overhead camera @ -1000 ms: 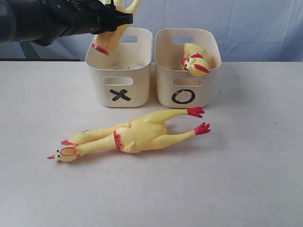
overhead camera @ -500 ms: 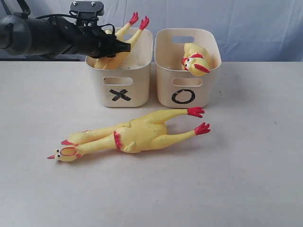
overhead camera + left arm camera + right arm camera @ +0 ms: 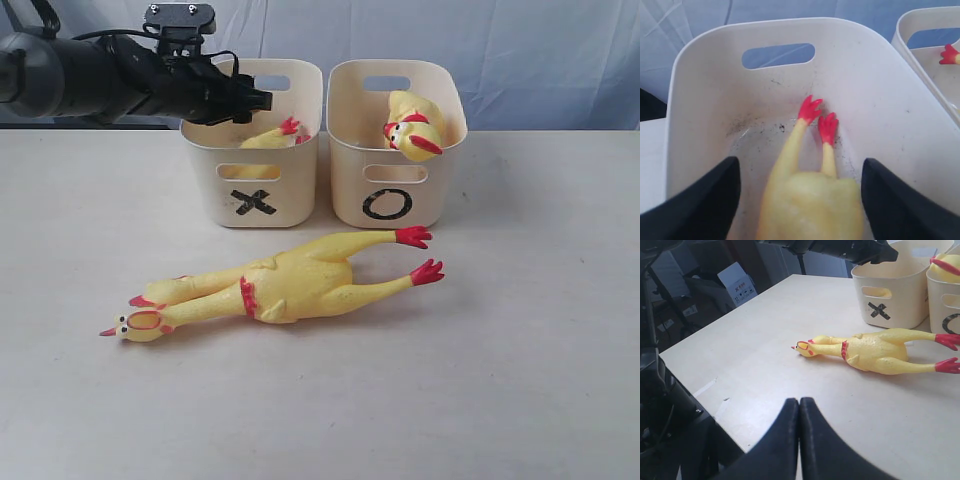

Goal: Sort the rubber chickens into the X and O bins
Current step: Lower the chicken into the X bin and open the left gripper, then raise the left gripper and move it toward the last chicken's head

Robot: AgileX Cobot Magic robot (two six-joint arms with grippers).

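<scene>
Headless chicken body [image 3: 810, 205] lies loose inside the X bin [image 3: 290, 190], red feet by the bin's inner wall. Left end effector [image 3: 258, 100] hovers over that bin's rim, fingers [image 3: 705, 205] spread wide with a clear gap on either side of the body, gripping nothing. O bin [image 3: 430, 195] sits just at 3 o'clock of the X bin in the exterior view, with a chicken head piece [image 3: 410, 128] propped in it, poking above the rim. Whole chicken [image 3: 285, 285] lies flat on the bench [image 3: 520, 380] at 6 o'clock of the bins, head toward 8 o'clock, feet toward 2 o'clock, near the O bin's front. Right end effector [image 3: 799, 425] is pressed together, empty, well apart from the whole chicken.
</scene>
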